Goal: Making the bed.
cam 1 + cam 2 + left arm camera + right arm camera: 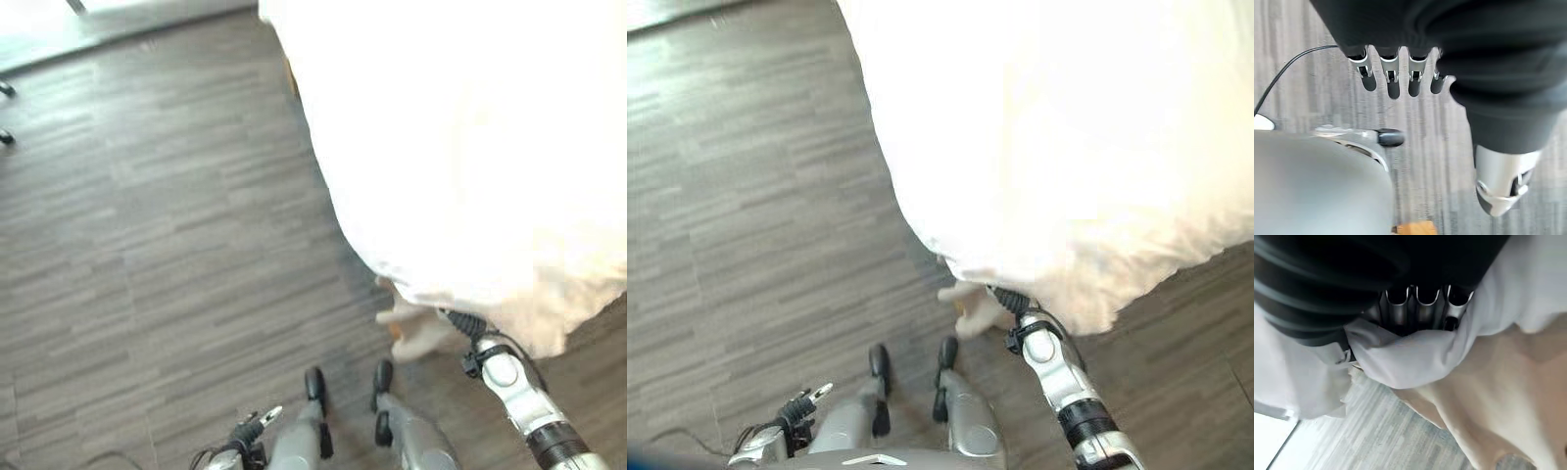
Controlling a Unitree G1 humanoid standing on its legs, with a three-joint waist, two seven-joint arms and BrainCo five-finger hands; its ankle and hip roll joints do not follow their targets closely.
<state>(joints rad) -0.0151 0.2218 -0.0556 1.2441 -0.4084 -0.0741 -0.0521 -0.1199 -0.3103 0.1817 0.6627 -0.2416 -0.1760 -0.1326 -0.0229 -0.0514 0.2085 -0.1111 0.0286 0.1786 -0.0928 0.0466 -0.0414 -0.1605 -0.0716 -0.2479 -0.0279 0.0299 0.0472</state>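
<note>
No readable writing, labels or markings appearing on any surface.

White duvet (470, 147) covering the bed, occupying the upper right of both eye views, long edge running diagonally from the far top centre down toward the near right. Near corner hanging over the bed's edge above the grey wood-plank floor (147, 245), with a cream-coloured sheet (1508, 391) showing beneath the white layer.

Right hand (1418, 308) reaching up under the hanging corner, fingers (1454, 303) curling into a fold of the white cloth, cloth bunching over them; thumb hidden. In the eye views, only the ribbed wrist (1014, 299) entering under the cloth.

Left hand (1396, 73) hanging low beside the body over the floor, fingers (1393, 83) straight, side by side, holding nothing.
</note>
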